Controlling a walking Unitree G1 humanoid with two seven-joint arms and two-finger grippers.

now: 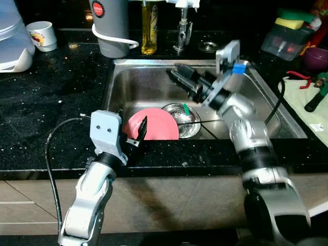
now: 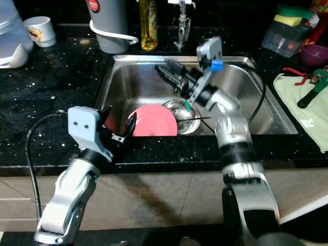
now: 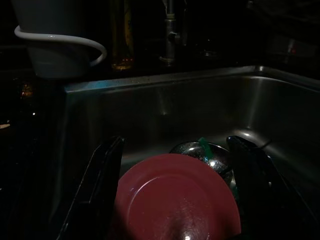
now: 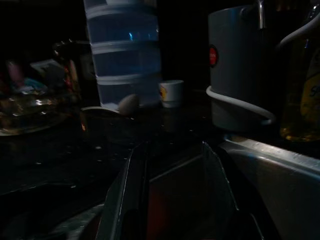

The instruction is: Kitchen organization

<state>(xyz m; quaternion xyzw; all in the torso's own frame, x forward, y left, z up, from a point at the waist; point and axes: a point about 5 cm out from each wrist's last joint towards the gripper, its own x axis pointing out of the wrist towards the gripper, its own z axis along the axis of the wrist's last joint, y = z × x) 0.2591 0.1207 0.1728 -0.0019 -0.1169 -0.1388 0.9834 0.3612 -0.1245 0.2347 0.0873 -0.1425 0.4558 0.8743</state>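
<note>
A pink plate (image 1: pixel 160 125) leans in the steel sink (image 1: pixel 138 82) against its front wall. Beside it sits a steel bowl (image 1: pixel 183 119) with a green piece (image 1: pixel 187 109) in it. My left gripper (image 1: pixel 134 132) hovers at the sink's front edge, open, with the plate (image 3: pixel 175 200) just ahead between its fingers (image 3: pixel 97 185); I cannot tell whether they touch it. My right gripper (image 1: pixel 174 74) is raised over the back of the sink, pointing toward the back left. It is open with nothing between its fingers (image 4: pixel 120 200).
On the black counter behind the sink stand a grey jug (image 1: pixel 110 25), a yellow soap bottle (image 1: pixel 149 28) and the tap (image 1: pixel 183 28). A white cup (image 1: pixel 42 35) stands far left. Containers (image 1: pixel 287 38) and a cloth with tools (image 1: pixel 307 97) lie right.
</note>
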